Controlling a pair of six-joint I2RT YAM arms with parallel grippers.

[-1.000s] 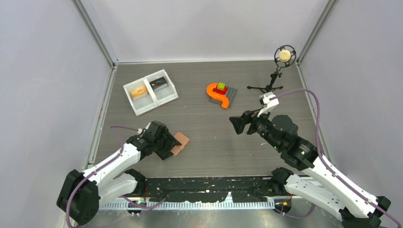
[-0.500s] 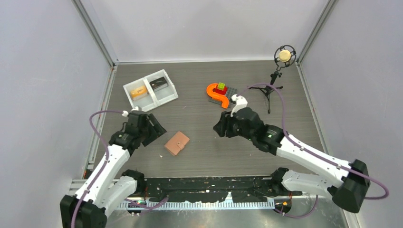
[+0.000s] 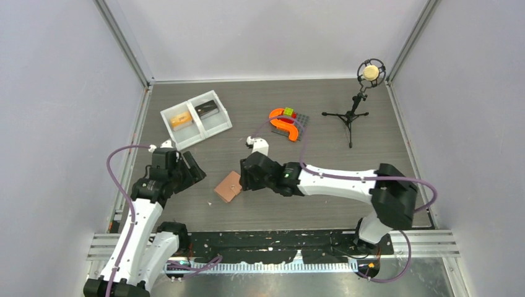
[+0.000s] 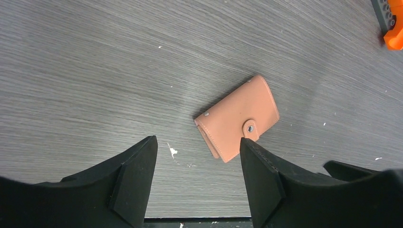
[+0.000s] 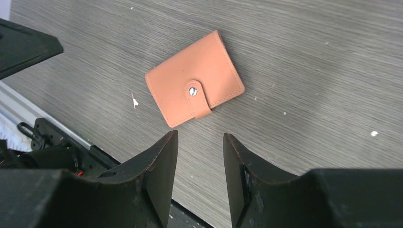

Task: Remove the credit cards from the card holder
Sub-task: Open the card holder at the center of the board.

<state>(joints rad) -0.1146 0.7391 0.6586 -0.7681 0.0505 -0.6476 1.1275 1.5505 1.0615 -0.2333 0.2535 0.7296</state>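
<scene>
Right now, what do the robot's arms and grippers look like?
The left arm and right arm have white links, black joints and a purple cable running alongside. The left gripper and right gripper are black, each a pair of broad tapering wedges.

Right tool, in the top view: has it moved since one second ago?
Yes. The right tool has moved left, away from the microphone stand, and now hangs close to the card holder.

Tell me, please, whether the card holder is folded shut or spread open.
Folded shut: the card holder lies flat, its tab snapped across the outer cover.
</scene>
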